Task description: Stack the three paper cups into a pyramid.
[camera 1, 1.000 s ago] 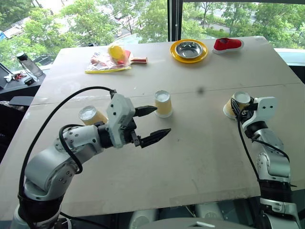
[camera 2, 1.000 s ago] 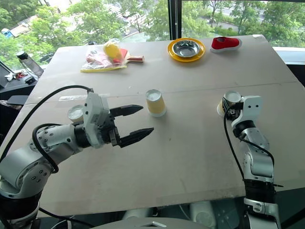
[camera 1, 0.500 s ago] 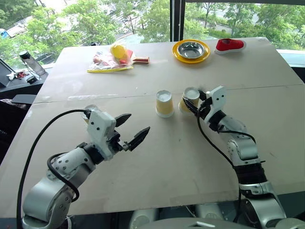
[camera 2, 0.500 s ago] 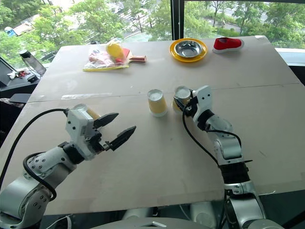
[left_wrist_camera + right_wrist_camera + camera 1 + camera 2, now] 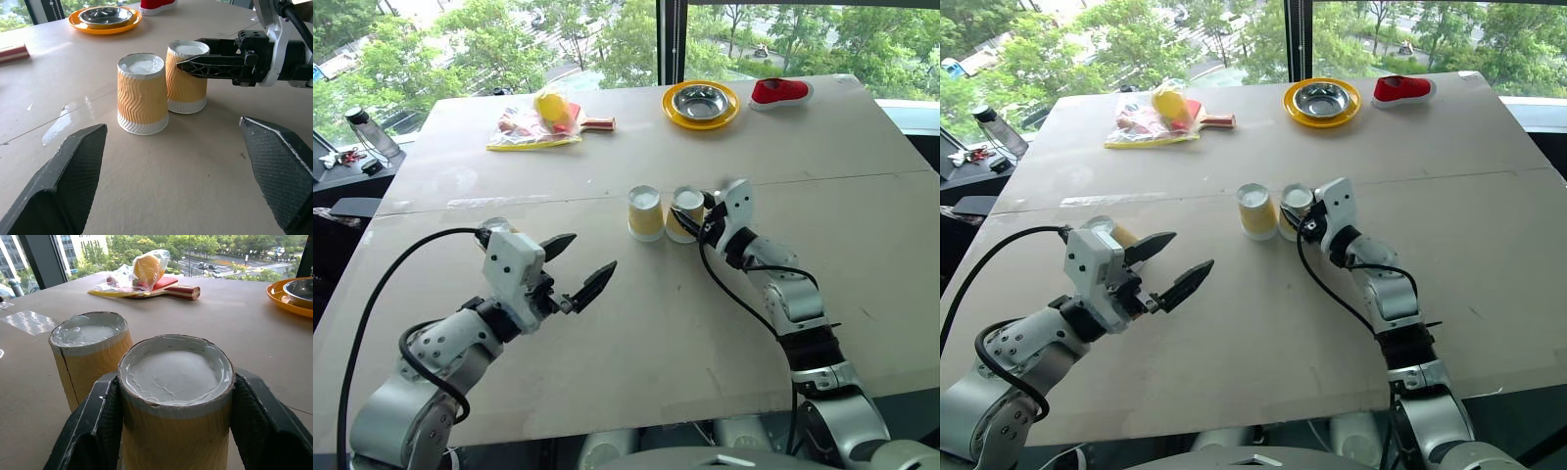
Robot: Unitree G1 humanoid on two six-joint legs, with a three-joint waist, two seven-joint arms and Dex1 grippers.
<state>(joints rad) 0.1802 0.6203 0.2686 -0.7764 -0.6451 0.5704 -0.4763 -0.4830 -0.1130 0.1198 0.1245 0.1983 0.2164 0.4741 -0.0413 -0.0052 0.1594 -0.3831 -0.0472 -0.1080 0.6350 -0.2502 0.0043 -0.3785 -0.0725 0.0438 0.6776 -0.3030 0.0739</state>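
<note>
Right wrist view: right gripper [image 5: 176, 431] clamped on second cup [image 5: 176, 396].
First cup [image 5: 90, 350] touching at 9 o'clock; careless release topples it. Left gripper [image 5: 576, 266] spread wide.

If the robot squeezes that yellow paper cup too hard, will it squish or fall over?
Probably it would squish: the cup between the right gripper fingers looks like thin ribbed paper, so it likely dents easily. It seems light and stands upside down on its wider rim, which should steady it, yet a bump might slide it into the neighbouring cup.

Large tan table [image 5: 607, 372], window [image 5: 607, 39] behind with sunlit trees, possibly dark side desk [image 5: 342, 166]
</note>
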